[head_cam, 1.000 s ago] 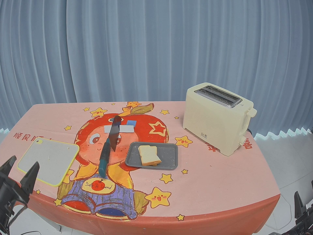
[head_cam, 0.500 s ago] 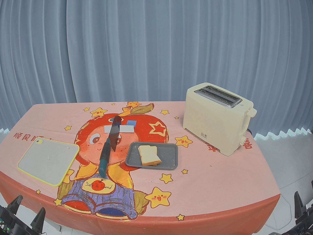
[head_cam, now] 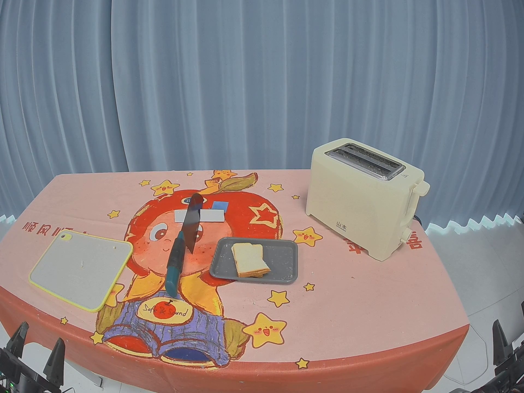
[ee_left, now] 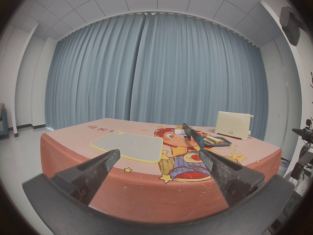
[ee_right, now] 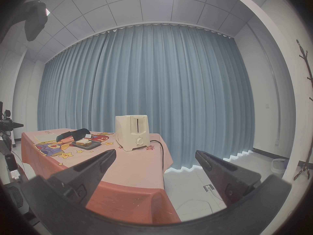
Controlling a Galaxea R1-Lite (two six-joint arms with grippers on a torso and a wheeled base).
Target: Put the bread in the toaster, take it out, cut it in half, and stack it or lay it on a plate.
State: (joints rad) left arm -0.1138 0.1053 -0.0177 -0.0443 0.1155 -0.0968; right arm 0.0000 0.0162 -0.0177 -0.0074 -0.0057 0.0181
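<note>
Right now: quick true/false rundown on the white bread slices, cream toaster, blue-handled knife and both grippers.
1. The white bread slices lie stacked on the grey rectangular tray. True.
2. The cream two-slot toaster has a slice in it. False: both slots look empty.
3. The blue-handled knife lies on the yellow-rimmed cutting board. False: it sits off the board, between board and tray.
4. The left gripper and right gripper are open and empty. True.

On the tablecloth, red characters line the left and right edges; a small mark fronts the toaster.
</note>
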